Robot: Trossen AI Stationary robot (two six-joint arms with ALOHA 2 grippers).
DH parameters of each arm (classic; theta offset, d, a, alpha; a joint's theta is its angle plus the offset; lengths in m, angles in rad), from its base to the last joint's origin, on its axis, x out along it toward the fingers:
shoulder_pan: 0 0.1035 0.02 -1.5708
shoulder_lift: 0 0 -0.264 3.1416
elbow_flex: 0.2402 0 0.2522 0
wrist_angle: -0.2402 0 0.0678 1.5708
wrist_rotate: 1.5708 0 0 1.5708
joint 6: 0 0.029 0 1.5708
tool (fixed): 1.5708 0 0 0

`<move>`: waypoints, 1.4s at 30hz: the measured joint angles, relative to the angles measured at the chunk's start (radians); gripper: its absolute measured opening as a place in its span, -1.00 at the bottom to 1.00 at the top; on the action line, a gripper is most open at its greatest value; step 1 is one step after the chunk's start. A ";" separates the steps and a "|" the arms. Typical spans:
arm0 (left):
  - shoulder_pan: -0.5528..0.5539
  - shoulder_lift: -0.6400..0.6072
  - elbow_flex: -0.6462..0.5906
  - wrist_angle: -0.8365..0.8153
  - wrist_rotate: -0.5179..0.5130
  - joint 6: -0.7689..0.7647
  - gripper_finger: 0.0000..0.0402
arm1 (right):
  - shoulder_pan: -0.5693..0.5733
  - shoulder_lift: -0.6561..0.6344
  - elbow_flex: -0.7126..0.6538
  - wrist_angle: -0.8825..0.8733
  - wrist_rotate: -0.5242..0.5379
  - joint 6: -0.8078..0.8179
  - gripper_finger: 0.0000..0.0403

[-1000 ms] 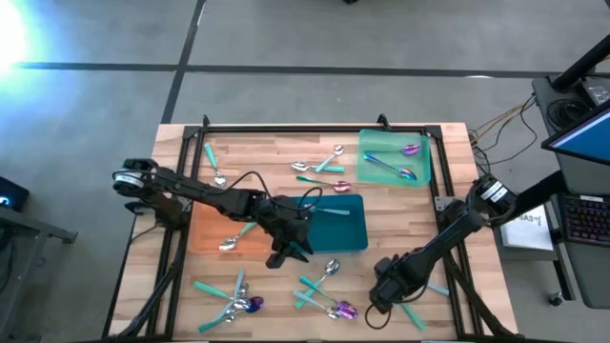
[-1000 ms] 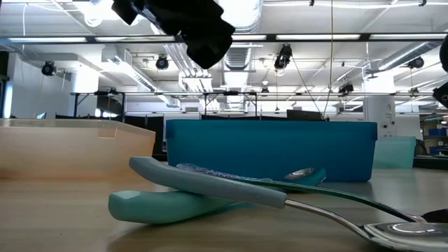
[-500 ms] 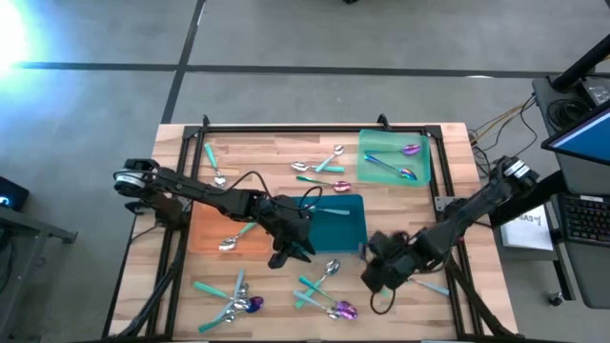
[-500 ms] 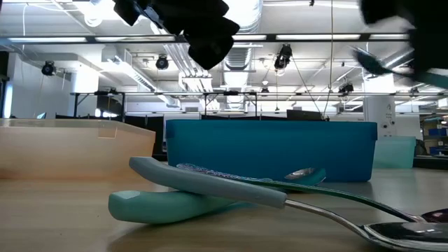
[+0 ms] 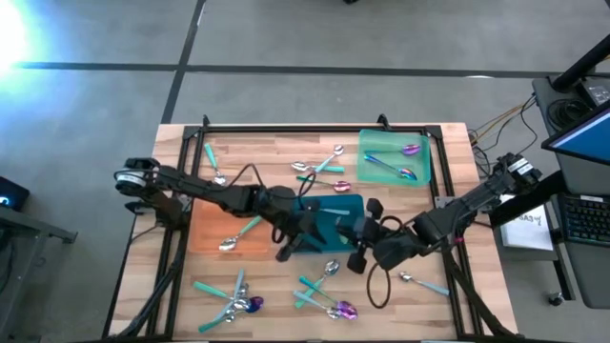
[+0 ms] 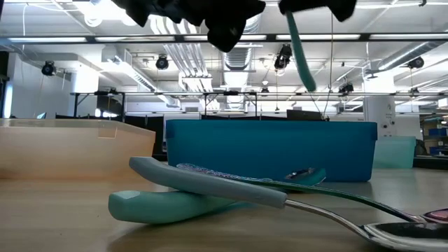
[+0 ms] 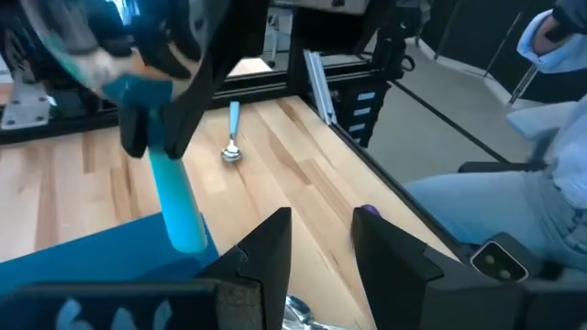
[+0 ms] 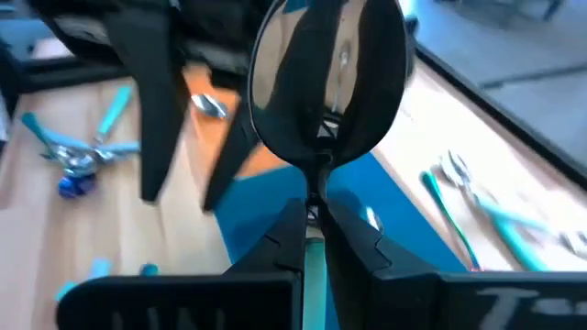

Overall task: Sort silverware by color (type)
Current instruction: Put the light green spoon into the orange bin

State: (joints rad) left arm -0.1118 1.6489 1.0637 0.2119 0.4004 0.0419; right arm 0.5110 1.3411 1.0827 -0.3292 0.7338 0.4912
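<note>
Right gripper (image 8: pixel 312 225), clamped on a teal-handled spoon (image 8: pixel 328 82), hovers over the teal tray (image 5: pixel 349 236) mid-surface; left gripper (image 7: pixel 316 240), half-open, hangs alongside.

Overhead check: both arms meet at the teal tray (image 5: pixel 351 211), mid-table.

I see the left gripper (image 5: pixel 297 246) at the tray's near left corner and the right gripper (image 5: pixel 362 255) at its near right corner; neither jaw state reads from here. The orange tray (image 5: pixel 205 229) holds one spoon (image 5: pixel 238 234). The green tray (image 5: pixel 386 151) holds iridescent pieces. Loose silverware (image 5: pixel 322 293) lies along the near edge.
</note>
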 joint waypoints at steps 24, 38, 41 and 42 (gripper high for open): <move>0.010 0.017 0.002 0.121 -0.062 0.053 -0.11 | -0.055 0.002 0.010 0.214 -0.144 -0.327 -0.93; 0.012 0.017 0.002 0.145 -0.057 0.030 -0.77 | -0.084 0.015 0.010 0.320 -0.194 -0.438 -0.94; 0.013 0.016 0.002 0.143 -0.053 0.011 -0.84 | -0.084 0.015 0.009 0.319 -0.193 -0.431 -0.94; 0.014 0.016 0.002 0.142 -0.053 0.006 -0.84 | -0.084 0.015 0.009 0.319 -0.194 -0.431 -0.94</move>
State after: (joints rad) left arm -0.0982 1.6653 1.0657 0.3540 0.3477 0.0475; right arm 0.4271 1.3560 1.0920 -0.0105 0.5400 0.0607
